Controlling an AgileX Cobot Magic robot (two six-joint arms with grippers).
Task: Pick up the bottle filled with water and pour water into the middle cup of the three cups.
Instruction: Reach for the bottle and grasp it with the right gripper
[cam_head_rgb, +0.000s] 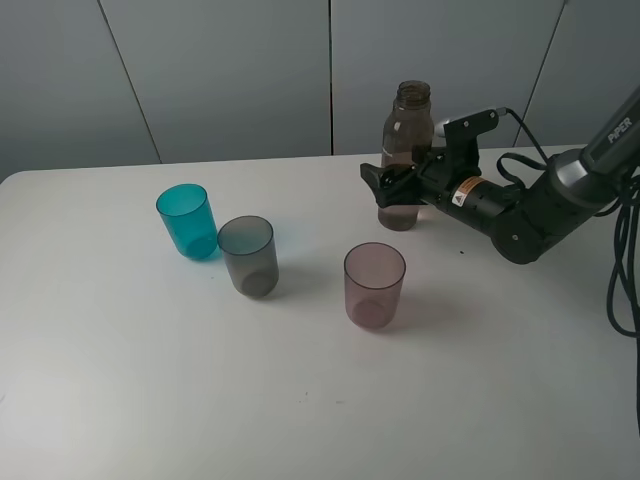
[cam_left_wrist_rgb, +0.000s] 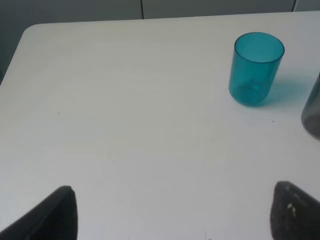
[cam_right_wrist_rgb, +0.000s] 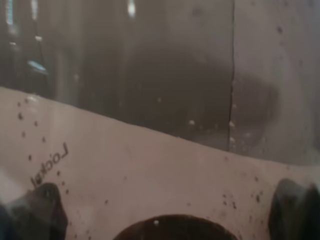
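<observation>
The smoky-brown bottle (cam_head_rgb: 405, 140) stands upright on the white table at the back right. My right gripper (cam_head_rgb: 396, 186) is open, its jaws on either side of the bottle's lower body. The bottle (cam_right_wrist_rgb: 150, 90) fills the right wrist view, with the gripper's (cam_right_wrist_rgb: 167, 212) fingertips wide apart at its sides. The three cups stand in a row: teal (cam_head_rgb: 187, 221), smoky-grey middle cup (cam_head_rgb: 248, 256), pinkish-mauve (cam_head_rgb: 375, 286). My left gripper (cam_left_wrist_rgb: 172, 215) is open and empty over bare table, short of the teal cup (cam_left_wrist_rgb: 255, 70); the grey cup's edge (cam_left_wrist_rgb: 313, 112) shows beside it.
The white table (cam_head_rgb: 120, 380) has a rounded back left corner, with a grey panelled wall behind it. The right arm's cables (cam_head_rgb: 625, 260) hang at the right edge. The left arm is out of the exterior high view.
</observation>
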